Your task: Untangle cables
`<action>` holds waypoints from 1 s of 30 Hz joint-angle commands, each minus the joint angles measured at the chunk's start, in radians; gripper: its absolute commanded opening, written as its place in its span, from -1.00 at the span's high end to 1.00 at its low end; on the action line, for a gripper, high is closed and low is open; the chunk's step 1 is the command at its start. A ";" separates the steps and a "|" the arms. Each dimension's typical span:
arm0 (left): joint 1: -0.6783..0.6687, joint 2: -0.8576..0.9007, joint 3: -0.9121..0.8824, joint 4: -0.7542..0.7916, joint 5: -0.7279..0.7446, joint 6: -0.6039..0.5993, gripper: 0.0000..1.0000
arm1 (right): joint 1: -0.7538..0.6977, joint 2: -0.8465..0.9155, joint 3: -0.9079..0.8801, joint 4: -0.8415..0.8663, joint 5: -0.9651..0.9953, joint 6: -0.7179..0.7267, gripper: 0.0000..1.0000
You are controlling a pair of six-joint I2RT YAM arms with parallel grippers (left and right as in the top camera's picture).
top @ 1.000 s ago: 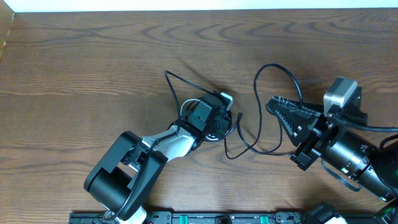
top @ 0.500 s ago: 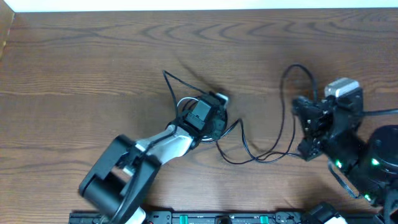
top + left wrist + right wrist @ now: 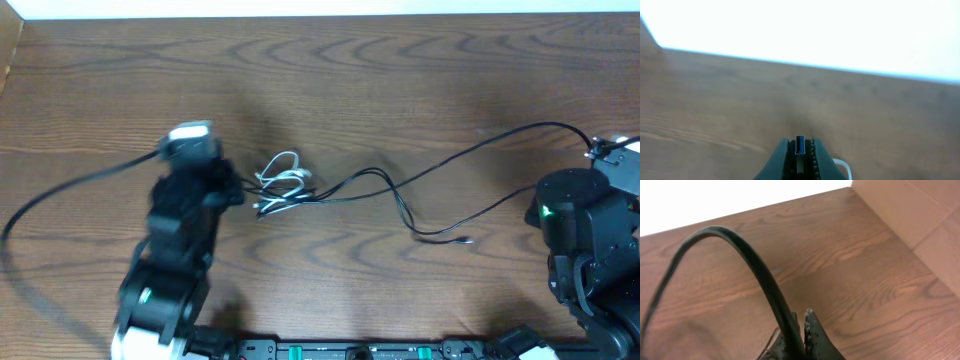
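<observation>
A small tangle of white and black cables [image 3: 282, 182] lies on the wooden table, just right of my left arm [image 3: 185, 215]. A thin black cable [image 3: 450, 165] runs from the tangle to the far right. A second black strand ends in a small plug [image 3: 466, 240]. My left gripper [image 3: 800, 152] is shut on a metal USB plug [image 3: 800, 146] with a blue insert, and a white cable loop [image 3: 842, 167] shows beside it. My right gripper [image 3: 799, 330] is shut on the black cable [image 3: 747, 255], which arcs up and left from the jaws.
The right arm [image 3: 585, 215] stands at the right edge. A thick black lead [image 3: 60, 195] sweeps from the left wrist to the left edge. A cardboard wall [image 3: 910, 215] borders the table on the right. A dark rail [image 3: 330, 350] runs along the front edge.
Both arms have pulled apart. The left arm swung left off the tangle with the plug, and the right arm moved right with the black cable. That cable is now stretched across the table.
</observation>
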 commanded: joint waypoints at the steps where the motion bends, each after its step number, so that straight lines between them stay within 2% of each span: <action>1: 0.044 -0.161 0.006 -0.005 0.057 -0.002 0.85 | -0.013 0.027 0.001 0.005 -0.084 0.058 0.98; 2: 0.044 -0.183 0.006 -0.002 0.100 -0.003 0.85 | -0.013 0.042 0.001 0.011 -0.146 0.045 0.95; 3: 0.044 -0.194 0.006 0.001 0.134 -0.003 0.85 | -0.013 0.057 0.001 0.023 -0.211 0.006 0.83; 4: 0.044 -0.208 0.006 0.011 0.206 -0.003 0.85 | -0.013 0.085 0.001 0.048 -0.321 -0.080 0.38; 5: 0.044 -0.211 0.006 0.020 0.258 -0.003 0.85 | -0.013 0.101 0.001 0.063 -0.376 -0.124 0.01; 6: 0.044 -0.208 0.006 0.042 0.361 -0.002 0.85 | -0.012 0.150 0.001 0.104 -0.564 -0.281 -0.89; 7: 0.044 -0.200 0.006 0.064 0.456 -0.002 0.85 | -0.010 0.206 0.001 0.125 -0.801 -0.469 -0.99; 9: 0.044 -0.185 0.006 0.076 0.525 -0.002 0.85 | -0.010 0.286 0.001 0.119 -1.059 -0.666 -0.99; 11: 0.044 -0.167 0.006 0.075 0.555 -0.002 0.85 | -0.008 0.360 0.001 0.103 -1.202 -0.802 -0.99; 13: 0.044 -0.151 0.006 0.075 0.587 -0.002 0.85 | 0.010 0.430 0.001 0.079 -1.245 -0.882 -0.99; 14: 0.044 -0.143 0.006 0.075 0.612 -0.002 0.66 | 0.024 0.468 0.001 0.065 -1.239 -0.906 -0.99; 19: 0.044 -0.126 0.006 0.060 0.631 -0.005 -0.88 | 0.065 0.650 0.001 0.016 -1.134 -0.906 -0.98; 22: 0.044 -0.117 0.006 0.041 0.630 -0.005 -0.92 | 0.081 0.734 0.001 0.009 -1.128 -0.907 -0.85; 24: 0.044 -0.115 0.006 0.020 0.630 -0.005 -0.92 | 0.092 0.776 0.001 0.022 -1.117 -0.907 -0.69; 27: 0.044 -0.114 0.006 -0.019 0.630 -0.005 -0.91 | 0.114 0.847 0.001 0.064 -1.105 -0.900 -0.28; 30: 0.044 -0.114 0.006 -0.040 0.630 -0.005 -0.91 | 0.114 0.882 0.001 0.101 -1.105 -0.874 0.25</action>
